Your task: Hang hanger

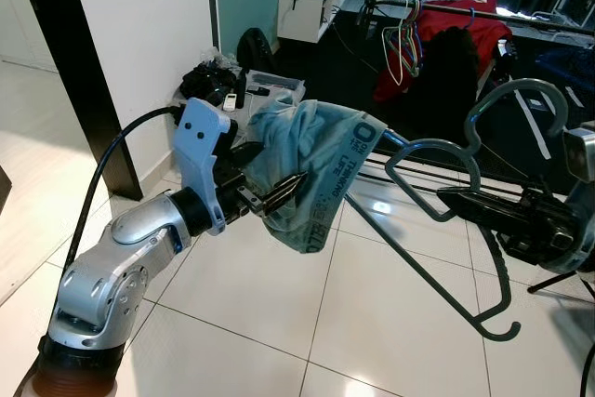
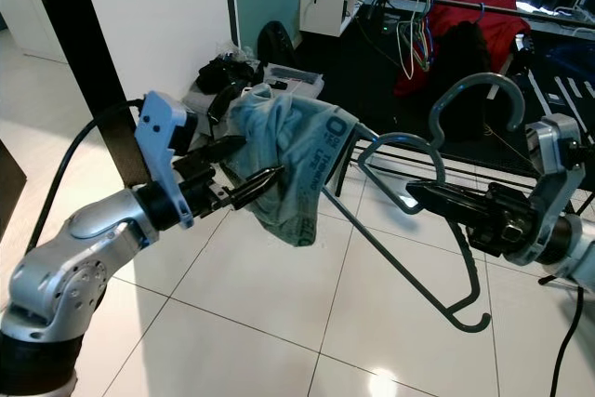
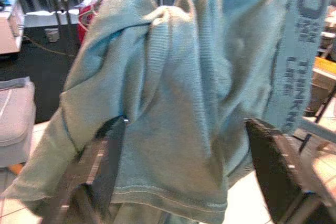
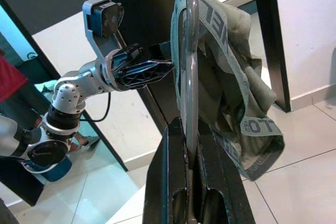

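A grey-blue plastic hanger (image 4: pixel 192 51) is held out at chest height over the tiled floor, its hook (image 1: pixel 519 85) curving up on the right. My right gripper (image 1: pixel 456 197) is shut on the hanger just below the hook. In the right wrist view the hanger's bar runs straight between the fingers (image 4: pixel 168 171). A light blue-green pair of boxer briefs with grey lettering is draped over the hanger's left arm. My left gripper (image 1: pixel 279 165) is open at the briefs' left side. The cloth (image 3: pixel 178 93) hangs between its spread fingers (image 3: pixel 100 156).
A clothes rail (image 1: pixel 521 12) at the back holds a red garment, dark clothes and coloured hangers. A pile of black items (image 1: pixel 218 81) lies at the foot of the white wall (image 1: pixel 139 25). A white cabinet (image 1: pixel 311 6) stands behind. Tiled floor (image 1: pixel 372 313) lies below.
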`<state>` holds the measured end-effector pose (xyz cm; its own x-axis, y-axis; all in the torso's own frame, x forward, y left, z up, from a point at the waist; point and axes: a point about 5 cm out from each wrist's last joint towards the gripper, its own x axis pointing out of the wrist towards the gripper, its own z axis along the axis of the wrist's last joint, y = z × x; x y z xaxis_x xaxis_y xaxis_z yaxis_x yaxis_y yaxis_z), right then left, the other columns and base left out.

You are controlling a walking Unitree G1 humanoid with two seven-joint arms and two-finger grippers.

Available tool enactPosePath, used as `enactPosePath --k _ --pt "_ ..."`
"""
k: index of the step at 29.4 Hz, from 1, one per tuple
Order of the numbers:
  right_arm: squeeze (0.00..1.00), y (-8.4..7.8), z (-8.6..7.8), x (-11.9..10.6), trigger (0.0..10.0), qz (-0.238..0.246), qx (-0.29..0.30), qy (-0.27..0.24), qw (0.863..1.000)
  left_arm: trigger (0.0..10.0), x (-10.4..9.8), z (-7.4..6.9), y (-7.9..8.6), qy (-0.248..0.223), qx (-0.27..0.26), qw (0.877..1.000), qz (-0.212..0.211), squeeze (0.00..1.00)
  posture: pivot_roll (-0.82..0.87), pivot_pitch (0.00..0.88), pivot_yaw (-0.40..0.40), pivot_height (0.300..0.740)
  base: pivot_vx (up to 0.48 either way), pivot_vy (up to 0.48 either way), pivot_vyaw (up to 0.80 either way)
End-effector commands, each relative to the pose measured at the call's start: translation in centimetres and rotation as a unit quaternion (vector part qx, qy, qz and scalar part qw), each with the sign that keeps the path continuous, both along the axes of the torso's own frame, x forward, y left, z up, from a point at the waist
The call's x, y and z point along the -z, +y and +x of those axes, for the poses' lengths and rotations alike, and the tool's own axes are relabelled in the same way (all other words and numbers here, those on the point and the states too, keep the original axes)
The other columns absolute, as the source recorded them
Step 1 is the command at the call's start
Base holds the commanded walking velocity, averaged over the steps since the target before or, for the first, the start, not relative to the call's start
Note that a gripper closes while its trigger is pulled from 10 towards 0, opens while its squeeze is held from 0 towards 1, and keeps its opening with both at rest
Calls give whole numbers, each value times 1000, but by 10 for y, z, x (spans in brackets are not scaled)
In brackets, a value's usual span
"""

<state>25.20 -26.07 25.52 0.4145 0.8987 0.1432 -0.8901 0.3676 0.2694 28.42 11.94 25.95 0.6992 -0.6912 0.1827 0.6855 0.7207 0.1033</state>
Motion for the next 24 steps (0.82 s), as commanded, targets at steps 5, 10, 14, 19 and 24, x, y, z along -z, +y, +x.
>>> enactPosePath --k 5,10,14,19,24 --pt "0 2 -1 -3 10000 -5 -3 -13 1000 0 0 0 -1 5 2 1000 0 0 -28 71 -77 740 0 0 0" --pt "0 2 -1 -3 10000 -5 -3 -14 1000 0 -1 3 2 3 -13 1000 5 0 -28 69 -76 740 0 0 0" --pt "0 3 -2 -3 10000 -8 -7 -13 1000 0 -4 10 14 -7 -55 998 17 0 -27 63 -76 740 0 0 0" --pt "0 2 -4 1 10000 -25 -10 -5 1000 0 -16 18 38 -34 -116 992 29 0 -27 62 -77 740 0 0 0" --pt "0 -3 -7 9 10000 -63 -8 14 998 0 -43 19 69 -82 -160 982 53 0 -19 66 -79 740 0 0 0"
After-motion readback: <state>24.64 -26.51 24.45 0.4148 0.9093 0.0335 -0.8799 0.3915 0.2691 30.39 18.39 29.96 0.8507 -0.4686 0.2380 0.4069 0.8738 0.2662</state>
